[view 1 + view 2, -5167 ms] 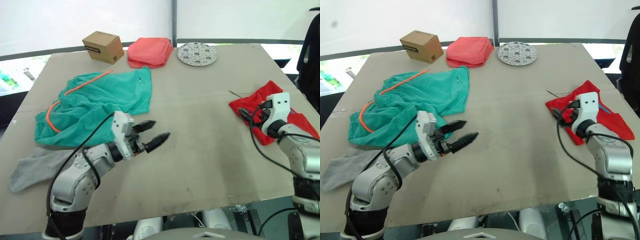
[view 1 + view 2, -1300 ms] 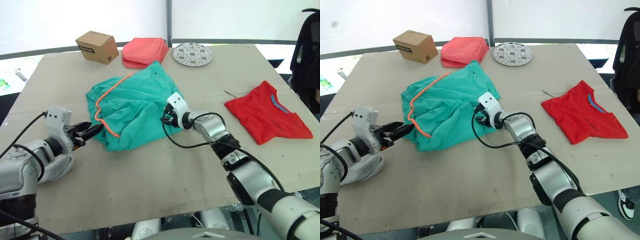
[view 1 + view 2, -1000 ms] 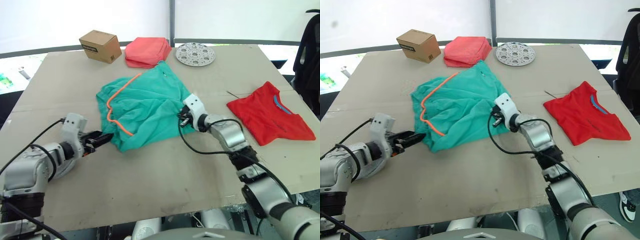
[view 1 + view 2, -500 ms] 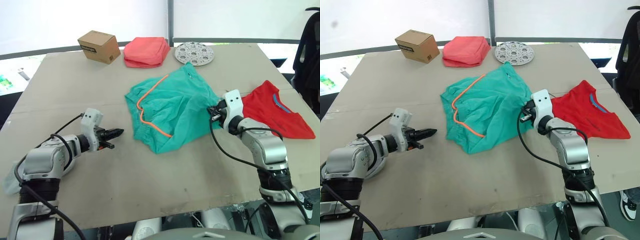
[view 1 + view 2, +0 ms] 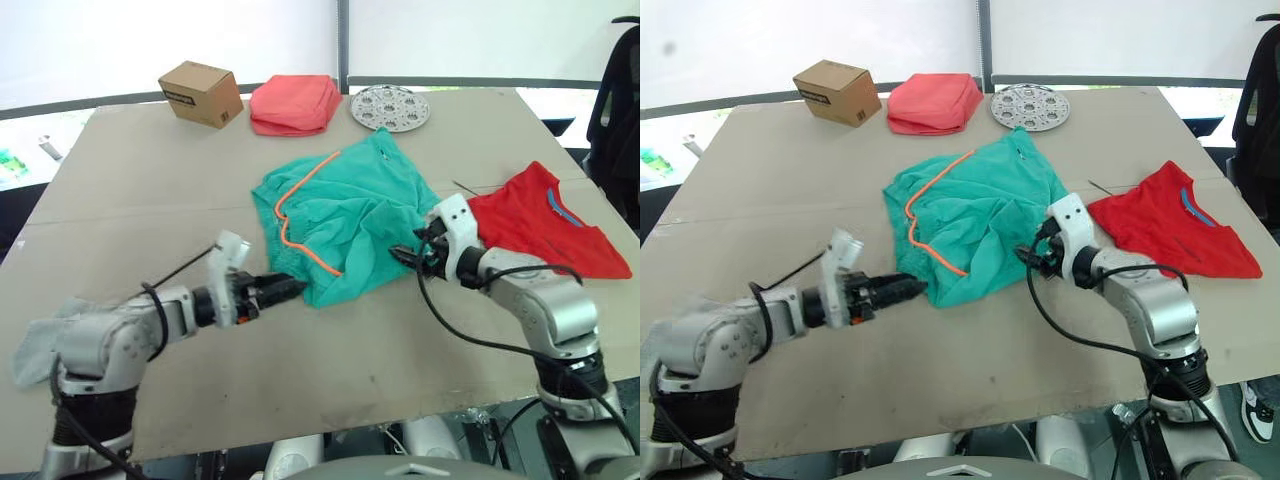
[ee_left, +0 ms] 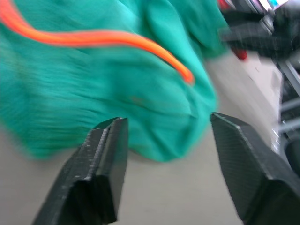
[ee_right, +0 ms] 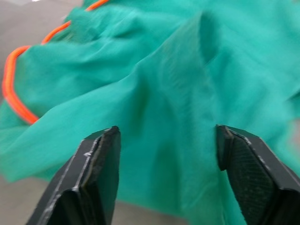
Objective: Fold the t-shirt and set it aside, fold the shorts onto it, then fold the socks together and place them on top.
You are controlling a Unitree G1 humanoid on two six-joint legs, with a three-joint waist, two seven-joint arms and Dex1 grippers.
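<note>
Broad tan surface (image 5: pixel 150 190) under a bright white backdrop, carrying everything from largest to smallest.

Shorts (image 5: pixel 350 215): teal-green, fleecy, bunched in a rumpled heap at the middle of the surface, orange drawstring (image 5: pixel 300 215) looping over the left part. Not yet folded, and lying beside the t-shirt, not on it; right edge near or just touching the shirt's left corner, hard to tell which.

T-shirt (image 5: pixel 545 220): bright red, thin, lying at the right side of the surface, blue label showing at the neck. Judged roughly folded and set aside, though still spread fairly wide, so first step looks done or nearly so.

Coral-pink folded cloth (image 5: pixel 293 103) at the far edge, between a small cardboard box (image 5: pixel 200 93) and a round perforated metal disc (image 5: pixel 390 108). None of these part of the job.

Socks (image 5: pixel 45 335): light grey, soft, at the near left edge, well apart from both garments, untouched and unpaired. Last step not begun.

Left gripper (image 5: pixel 283 290): low over the surface, tips at the near left hem of the shorts; in the wrist view jaws apart, teal cloth just ahead, nothing clamped.

Right gripper (image 5: pixel 405 257): at the shorts' near right edge, beside the shirt; jaws likewise apart, facing teal folds, gripping nothing.

Judged stage: about to take hold of the shorts for folding.
</note>
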